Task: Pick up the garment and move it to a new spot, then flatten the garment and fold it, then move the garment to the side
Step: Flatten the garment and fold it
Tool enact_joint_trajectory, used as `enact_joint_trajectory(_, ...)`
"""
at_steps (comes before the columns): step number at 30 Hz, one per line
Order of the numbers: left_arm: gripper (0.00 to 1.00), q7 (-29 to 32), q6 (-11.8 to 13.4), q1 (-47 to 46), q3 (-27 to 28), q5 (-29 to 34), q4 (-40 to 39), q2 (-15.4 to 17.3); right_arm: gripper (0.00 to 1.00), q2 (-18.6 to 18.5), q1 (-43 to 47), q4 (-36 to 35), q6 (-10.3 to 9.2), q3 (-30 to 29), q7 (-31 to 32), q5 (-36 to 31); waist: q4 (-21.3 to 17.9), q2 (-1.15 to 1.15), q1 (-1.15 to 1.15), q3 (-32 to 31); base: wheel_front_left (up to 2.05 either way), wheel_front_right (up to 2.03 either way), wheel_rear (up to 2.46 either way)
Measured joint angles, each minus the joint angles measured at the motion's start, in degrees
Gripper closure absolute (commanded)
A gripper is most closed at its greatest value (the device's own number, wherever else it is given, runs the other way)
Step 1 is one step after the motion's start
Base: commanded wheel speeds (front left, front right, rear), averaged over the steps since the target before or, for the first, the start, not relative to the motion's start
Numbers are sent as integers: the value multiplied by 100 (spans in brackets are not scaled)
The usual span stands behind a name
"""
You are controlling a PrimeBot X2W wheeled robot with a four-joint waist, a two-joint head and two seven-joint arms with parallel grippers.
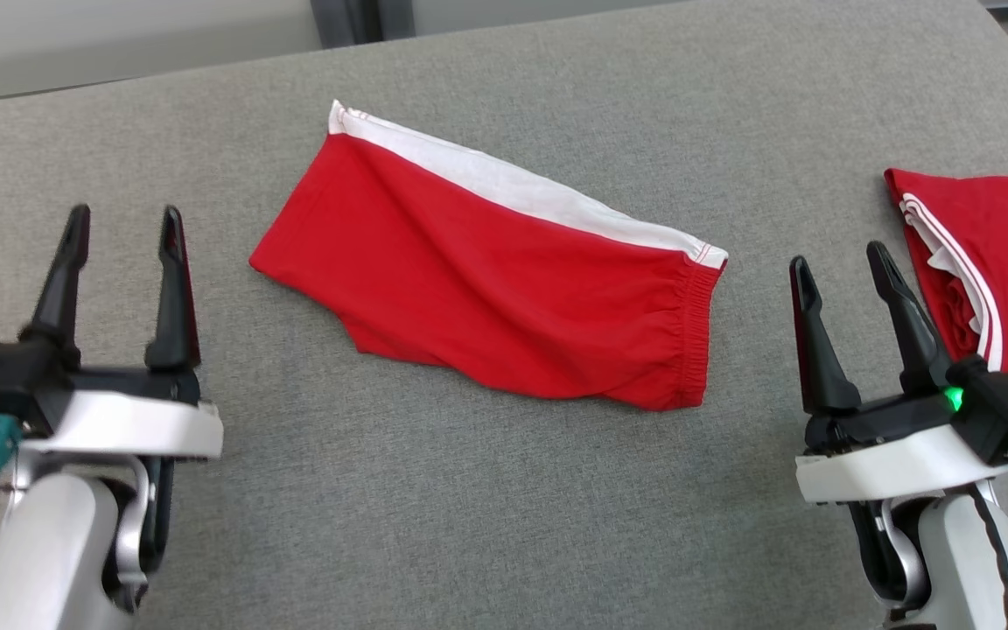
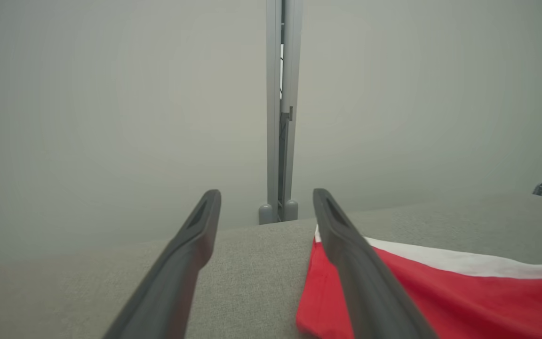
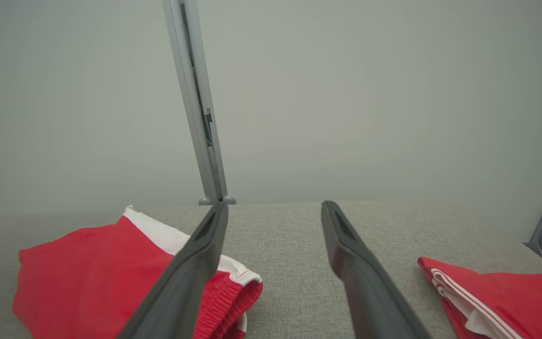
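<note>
Both grippers empty, jaws spread wide: left gripper (image 1: 125, 214) low left, right gripper (image 1: 838, 255) low right, each clear of the cloth and apart from it. The garment (image 1: 486, 271), red shorts, lies mid-table on the grey table (image 1: 469, 525), set diagonally, far-left corner to near-right end. It looks folded in half lengthwise already, so my read is that the step in hand is a second fold or the move to the side; can't tell which. To do either well: take both ends at once, the left gripper at the leg-hem corner nearest it and the right gripper at the elastic waistband (image 1: 696, 332). Pinch all layers together, not just the top one, or the fold will open on the lift. Come in low and flat so the fingers slide under the edge. Lift evenly and keep the cloth taut between the arms. Appearance: bright red thin knit, white side stripe (image 1: 513, 184) along the far edge, gathered waistband at the right end. There are soft diagonal wrinkles across the middle, and the near edge is uneven with a small notch. A second red garment (image 1: 994, 236) with white trim sits at the table's right edge, just beside the right gripper. Keep clear of it, don't snag.
</note>
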Motion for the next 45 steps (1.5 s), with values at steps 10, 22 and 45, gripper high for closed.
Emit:
enact_joint_trajectory(10,0,293,327,899,-231,218,-480,122,0,8,470,308,0,-283,0,-236,196,0,0,-319,0,0,0)
enact_joint_trajectory(22,0,466,326,947,-354,216,-476,201,0,8,515,481,0,-294,0,-158,259,0,0,-483,0,0,0)
enact_joint_trajectory(45,0,2104,-990,-1157,-1215,-13,2113,15,0,9,378,587,0,172,0,207,-478,0,0,-160,0,0,0)
